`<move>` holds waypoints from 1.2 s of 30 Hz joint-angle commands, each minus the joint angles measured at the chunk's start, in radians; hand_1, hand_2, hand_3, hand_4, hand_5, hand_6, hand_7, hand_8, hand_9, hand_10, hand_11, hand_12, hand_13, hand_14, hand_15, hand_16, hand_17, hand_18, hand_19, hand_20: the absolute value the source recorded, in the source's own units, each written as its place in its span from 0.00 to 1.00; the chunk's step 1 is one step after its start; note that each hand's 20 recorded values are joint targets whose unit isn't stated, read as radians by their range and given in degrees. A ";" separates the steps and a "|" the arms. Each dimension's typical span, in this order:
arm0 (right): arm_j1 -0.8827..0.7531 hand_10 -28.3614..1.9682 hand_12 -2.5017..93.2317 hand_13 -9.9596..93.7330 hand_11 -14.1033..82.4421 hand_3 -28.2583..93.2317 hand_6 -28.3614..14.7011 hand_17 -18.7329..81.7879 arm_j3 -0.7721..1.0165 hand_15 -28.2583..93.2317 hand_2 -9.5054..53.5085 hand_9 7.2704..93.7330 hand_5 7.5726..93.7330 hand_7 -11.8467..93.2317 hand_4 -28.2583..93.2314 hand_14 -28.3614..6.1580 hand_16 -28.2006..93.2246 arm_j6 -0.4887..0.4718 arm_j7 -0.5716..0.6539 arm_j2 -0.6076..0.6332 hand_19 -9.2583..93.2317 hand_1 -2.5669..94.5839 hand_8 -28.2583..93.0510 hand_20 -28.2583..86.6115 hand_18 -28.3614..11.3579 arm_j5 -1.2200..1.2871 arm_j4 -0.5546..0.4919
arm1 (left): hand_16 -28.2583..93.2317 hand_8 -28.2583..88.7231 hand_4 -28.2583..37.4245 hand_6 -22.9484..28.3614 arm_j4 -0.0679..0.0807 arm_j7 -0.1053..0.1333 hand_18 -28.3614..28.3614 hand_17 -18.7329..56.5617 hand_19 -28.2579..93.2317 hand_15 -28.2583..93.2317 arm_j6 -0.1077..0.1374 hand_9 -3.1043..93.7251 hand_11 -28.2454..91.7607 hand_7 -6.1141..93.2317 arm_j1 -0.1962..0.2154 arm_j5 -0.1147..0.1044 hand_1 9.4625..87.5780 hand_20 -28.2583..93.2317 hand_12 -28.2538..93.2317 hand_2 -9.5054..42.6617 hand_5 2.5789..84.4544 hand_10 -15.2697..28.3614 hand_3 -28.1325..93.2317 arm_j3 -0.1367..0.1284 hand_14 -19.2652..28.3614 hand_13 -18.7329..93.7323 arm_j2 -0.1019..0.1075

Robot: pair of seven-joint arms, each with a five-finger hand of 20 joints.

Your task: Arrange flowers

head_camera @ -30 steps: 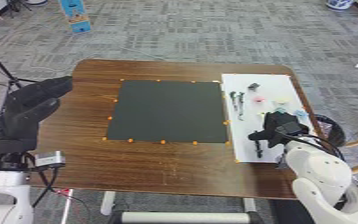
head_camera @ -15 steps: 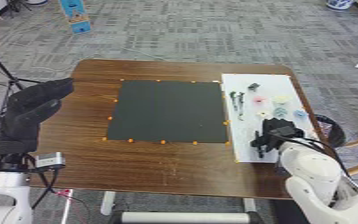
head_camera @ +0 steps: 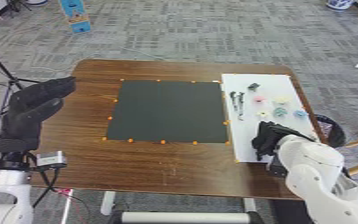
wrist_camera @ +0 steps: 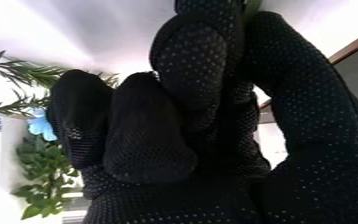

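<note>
Now we had drawn the right arm [head_camera: 313, 159] back toward 6 o'clock, and the right hand [head_camera: 271, 137] had moved off the flower group onto the dark piece seen earlier at the 6 o'clock end of the white sheet [head_camera: 246, 131]. In the wrist view its fingers were curled, and we judged that thumb and finger pinched a green stem [wrist_camera: 253, 6]. For the task, this indicated a pick-up in progress; placement on the black mat [head_camera: 167, 111] probably came next. We noted a risk of the stem slipping or turning if the pinch was light.

Compared with the earlier frames, the table [head_camera: 171, 172], mat and sheet were unchanged. The left hand [head_camera: 31, 107] waited at 9 o'clock, relaxed and holding nothing. The dark sprigs [head_camera: 240, 106] remained at the sheet's 9 o'clock edge. With the right hand withdrawn, we had a clear view of the pale green flower [head_camera: 280, 112], the blue flower [head_camera: 300, 114] at its 3 o'clock, and the small cream flower [head_camera: 263, 114] at its 9 o'clock. The pink flower [head_camera: 259, 99] lay at 12 o'clock from the cream one.
</note>
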 commanded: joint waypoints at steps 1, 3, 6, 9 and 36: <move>-0.049 0.63 0.44 0.96 0.59 0.74 0.64 0.79 0.008 0.81 0.12 0.99 0.90 0.29 0.29 0.61 0.63 0.094 -0.037 -0.008 1.00 0.50 0.49 0.81 0.16 -0.077 -0.036 | 0.26 0.19 0.13 0.48 -0.001 -0.015 0.71 0.34 0.28 0.33 -0.021 0.51 0.36 0.20 -0.008 0.007 0.20 0.39 0.34 0.00 0.57 0.62 0.83 0.001 0.72 0.51 -0.007; -0.060 0.64 0.44 0.96 0.59 0.74 0.64 0.80 0.021 0.81 0.12 0.99 0.90 0.29 0.29 0.62 0.63 0.117 -0.047 -0.008 1.00 0.50 0.49 0.81 0.16 -0.080 -0.053 | 0.26 0.19 0.13 0.48 0.005 -0.018 0.72 0.34 0.28 0.33 -0.020 0.51 0.36 0.20 -0.001 0.023 0.20 0.39 0.35 0.00 0.57 0.62 0.83 -0.012 0.72 0.51 -0.007; -0.059 0.64 0.44 0.96 0.61 0.74 0.65 0.80 0.029 0.82 0.12 0.98 0.89 0.30 0.30 0.62 0.64 0.134 -0.061 -0.006 1.00 0.49 0.50 0.82 0.17 -0.077 -0.070 | 0.26 0.19 0.13 0.48 0.011 -0.019 0.72 0.34 0.28 0.33 0.003 0.51 0.36 0.20 0.011 -0.011 0.20 0.39 0.35 0.00 0.57 0.62 0.83 -0.026 0.72 0.51 -0.001; -0.051 0.65 0.44 0.96 0.61 0.74 0.65 0.80 0.031 0.82 0.13 0.98 0.89 0.31 0.30 0.63 0.64 0.138 -0.069 -0.007 1.00 0.49 0.50 0.82 0.17 -0.080 -0.081 | 0.26 0.19 0.13 0.48 0.016 -0.018 0.71 0.34 0.28 0.33 0.006 0.51 0.36 0.20 0.007 -0.011 0.20 0.39 0.35 0.00 0.57 0.62 0.83 -0.029 0.72 0.51 0.000; -0.126 0.58 0.41 0.95 0.57 0.73 0.57 0.79 0.009 0.79 0.00 0.98 0.90 0.33 0.22 0.60 0.61 0.024 -0.074 -0.016 1.00 0.28 0.23 0.80 0.18 -0.229 -0.041 | 0.26 0.19 0.14 0.48 0.004 -0.026 0.71 0.34 0.28 0.33 -0.018 0.51 0.36 0.19 0.009 0.028 0.20 0.39 0.35 0.00 0.57 0.62 0.83 -0.033 0.72 0.51 -0.009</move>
